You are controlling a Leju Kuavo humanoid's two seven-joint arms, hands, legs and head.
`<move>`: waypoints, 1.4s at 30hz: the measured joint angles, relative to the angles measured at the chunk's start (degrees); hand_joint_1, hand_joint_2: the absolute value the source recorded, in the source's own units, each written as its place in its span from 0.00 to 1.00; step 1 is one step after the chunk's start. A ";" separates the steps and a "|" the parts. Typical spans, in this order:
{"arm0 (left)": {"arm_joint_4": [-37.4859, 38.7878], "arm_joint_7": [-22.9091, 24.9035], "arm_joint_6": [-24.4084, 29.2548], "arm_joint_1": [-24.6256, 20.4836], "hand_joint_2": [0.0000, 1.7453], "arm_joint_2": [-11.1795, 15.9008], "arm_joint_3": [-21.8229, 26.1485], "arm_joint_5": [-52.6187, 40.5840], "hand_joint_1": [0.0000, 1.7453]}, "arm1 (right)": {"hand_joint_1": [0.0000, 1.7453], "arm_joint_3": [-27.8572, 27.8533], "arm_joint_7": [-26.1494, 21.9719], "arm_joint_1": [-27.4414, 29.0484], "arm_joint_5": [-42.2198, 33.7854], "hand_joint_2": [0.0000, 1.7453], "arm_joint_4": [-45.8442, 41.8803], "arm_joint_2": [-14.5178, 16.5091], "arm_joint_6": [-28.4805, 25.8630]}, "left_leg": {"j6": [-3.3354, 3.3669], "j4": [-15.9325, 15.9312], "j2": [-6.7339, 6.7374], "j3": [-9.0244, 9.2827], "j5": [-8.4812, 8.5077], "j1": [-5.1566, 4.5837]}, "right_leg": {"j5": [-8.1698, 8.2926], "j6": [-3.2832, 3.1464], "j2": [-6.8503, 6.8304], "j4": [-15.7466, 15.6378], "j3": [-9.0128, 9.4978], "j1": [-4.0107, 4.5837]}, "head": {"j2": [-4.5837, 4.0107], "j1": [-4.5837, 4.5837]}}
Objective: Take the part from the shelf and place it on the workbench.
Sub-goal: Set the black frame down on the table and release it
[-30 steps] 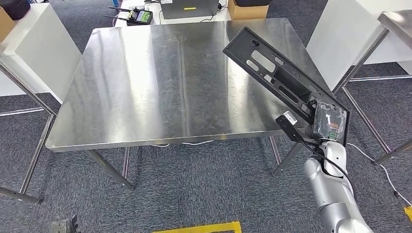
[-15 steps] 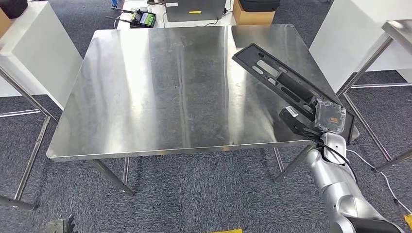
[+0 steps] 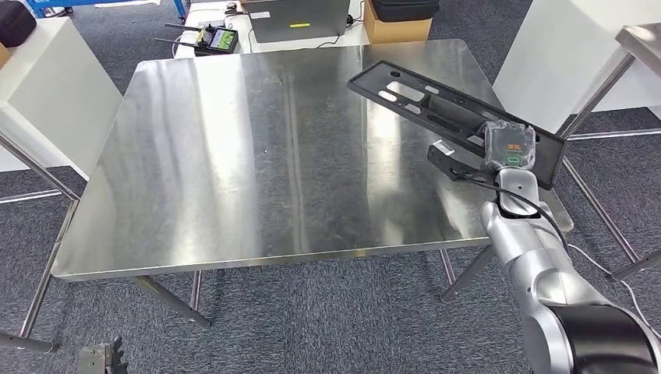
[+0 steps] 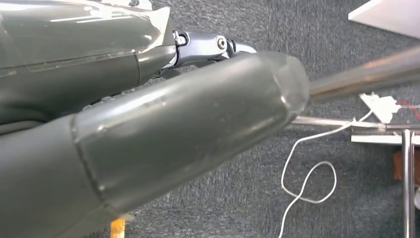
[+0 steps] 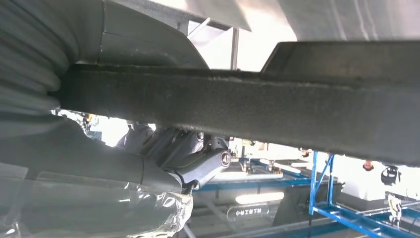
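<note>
at the lower left of the head view the left hand [image 3: 100,360] is held well above the floor (fingers' state cannot be told); across the middle lies the steel table [image 3: 234,156]; over its right edge the long black part [image 3: 436,105] slants, gripped at its near end by the right hand [image 3: 508,148], fingers wrapped on it
</note>
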 joint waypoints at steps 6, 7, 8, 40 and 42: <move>0.04 -0.34 -2.63 -0.53 0.00 -0.11 -0.62 -0.18 0.00 | 0.98 2.15 1.99 0.01 1.73 1.00 1.32 0.62 0.21 | 1.62 -11.41 -0.01 1.74 9.99 -0.30 | -1.75 0.14 0.10 -0.01 2.06 0.73 | 0.00 0.06; -0.10 -0.38 -3.38 -0.61 0.00 -0.15 -0.78 0.14 0.00 | 0.98 2.45 2.43 0.18 1.84 1.00 1.50 0.59 0.25 | 1.87 -13.15 0.01 2.59 10.33 -0.46 | -1.92 0.32 0.12 -0.02 2.05 0.87 | 0.00 0.08; -0.27 -0.40 -3.99 -0.67 0.00 -0.23 -1.00 0.60 0.00 | 0.98 2.87 3.01 0.39 1.91 1.00 1.68 0.53 0.38 | 1.85 -13.78 0.05 3.00 10.09 -0.57 | -2.05 0.40 0.14 0.03 1.99 1.19 | 0.00 0.12; -0.21 0.64 -4.55 -1.73 0.00 -0.49 -6.38 3.20 0.00 | 0.00 8.14 3.04 1.90 -1.52 0.00 6.13 3.13 2.62 | 2.40 -14.14 0.07 3.15 9.94 -1.38 | -2.00 0.71 0.00 -0.50 1.98 1.27 | 0.00 0.10; -0.04 0.66 -4.62 -1.86 0.00 -0.45 -6.39 3.18 0.00 | 0.00 7.52 2.49 1.99 -2.34 0.00 6.13 3.18 3.46 | 2.40 -14.14 0.08 3.15 9.94 -1.37 | -2.00 0.70 0.00 -0.50 1.97 1.27 | 0.00 0.10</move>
